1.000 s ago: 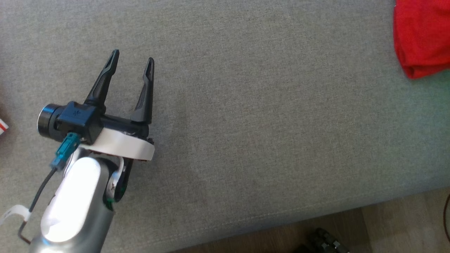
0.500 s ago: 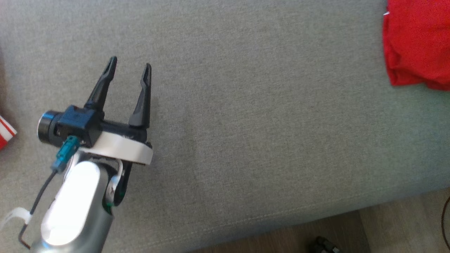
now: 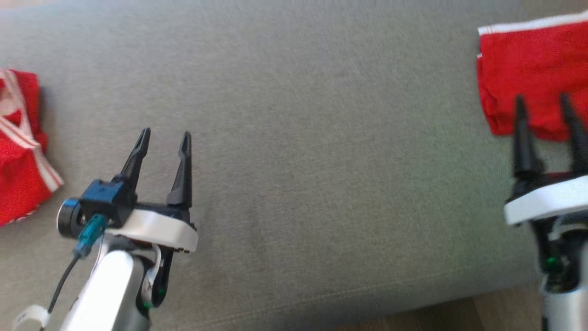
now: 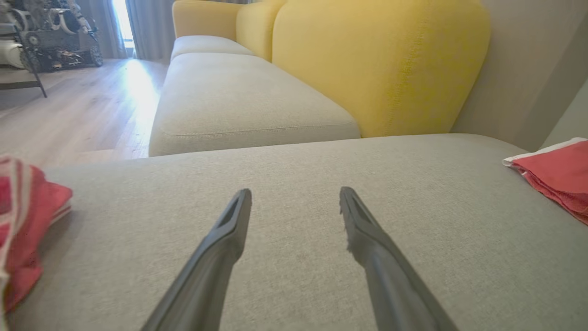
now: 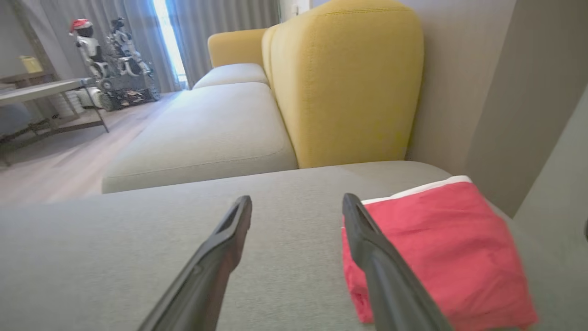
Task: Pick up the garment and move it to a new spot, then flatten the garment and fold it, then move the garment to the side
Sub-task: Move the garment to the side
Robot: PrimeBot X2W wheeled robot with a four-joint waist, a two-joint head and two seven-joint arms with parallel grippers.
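Observation:
A folded red garment [image 3: 528, 69] with a white hem lies flat at the far right of the grey sofa cushion [image 3: 321, 161]. My right gripper [image 3: 542, 99] hovers open just in front of it, with its fingertips over the garment's near edge and nothing between them. In the right wrist view the garment [image 5: 441, 239] lies under and to the right of the right finger of my right gripper [image 5: 296, 200]. My left gripper [image 3: 164, 138] stands open and empty over bare cushion at the lower left. The left wrist view shows my left gripper [image 4: 295, 193] well apart from the garment [image 4: 556, 170].
A second red garment [image 3: 18, 147] with white stripes lies crumpled at the cushion's left end, also seen in the left wrist view as a red heap [image 4: 27, 220]. Yellow backrests [image 4: 376, 64] rise behind the seat. The cushion's front edge and the wooden floor [image 3: 500, 308] run along the bottom.
The head camera has shifted, so the whole picture moved. My right gripper has come into view, open by the folded garment. The striped garment at the left shows more fully.

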